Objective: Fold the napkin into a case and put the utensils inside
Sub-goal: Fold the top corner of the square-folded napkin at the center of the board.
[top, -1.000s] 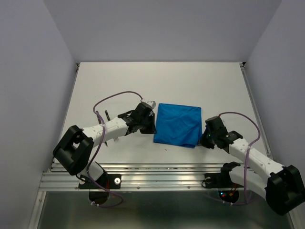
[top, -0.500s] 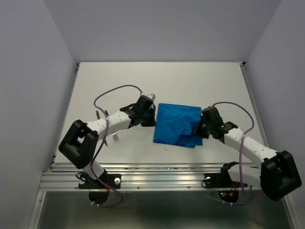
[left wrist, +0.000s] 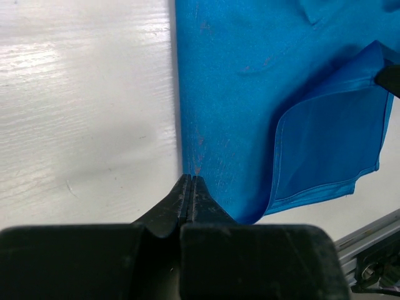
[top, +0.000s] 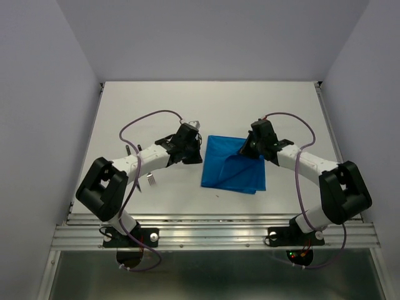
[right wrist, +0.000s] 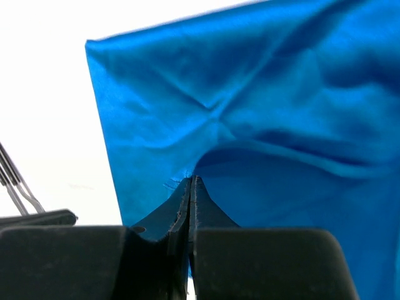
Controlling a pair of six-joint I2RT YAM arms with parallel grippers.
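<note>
We logged the utensils [top: 151,181] nearest, on the table [top: 250,106] left of the napkin [top: 228,175], partly hidden by the left arm. The napkin lay mid-table, folded but not yet a case, we judged; nothing sat inside it. The left gripper [left wrist: 189,184], pinched tight, hovered just left of its left edge. Farther off, the right gripper [right wrist: 190,187] was clamped on a raised layer, likely to fold it over.
</note>
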